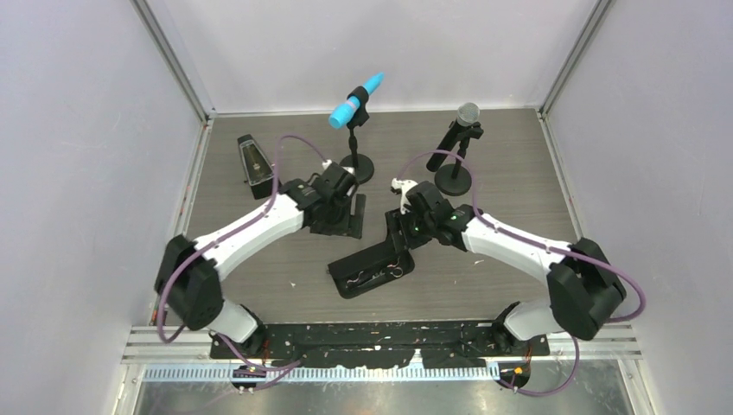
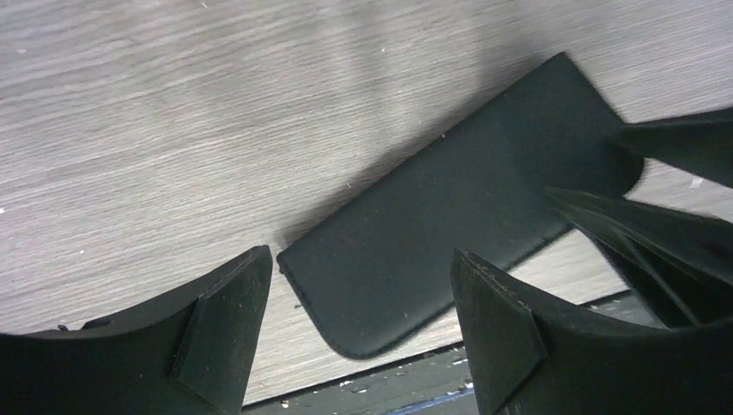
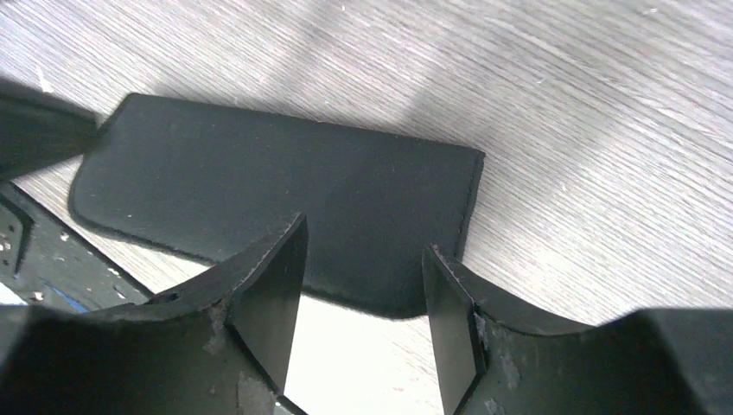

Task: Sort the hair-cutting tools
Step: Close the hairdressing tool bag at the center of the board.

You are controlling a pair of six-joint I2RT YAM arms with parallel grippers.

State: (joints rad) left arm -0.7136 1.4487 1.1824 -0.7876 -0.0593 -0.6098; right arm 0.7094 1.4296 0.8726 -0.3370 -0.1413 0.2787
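- Black fabric panel (image 2: 449,225) with a stitched edge, seemingly a flap of the zip case (image 1: 372,264), lies on the desk (image 2: 173,130) under both claws. A closing claw could pinch fabric rather than a tool.
- Nothing is held: the left claw (image 2: 359,268) stands wide, the right claw (image 3: 363,242) moderately parted. They hang close together, so their fingers could clash.
- Small silvery tools, likely the scissors (image 1: 396,269), lie on the open case near the centre. Tugging the panel could scatter them.
- I cannot pick out the comb.
- Just far of the left claw stands a microphone stand (image 1: 357,166); a careless lift could knock it.
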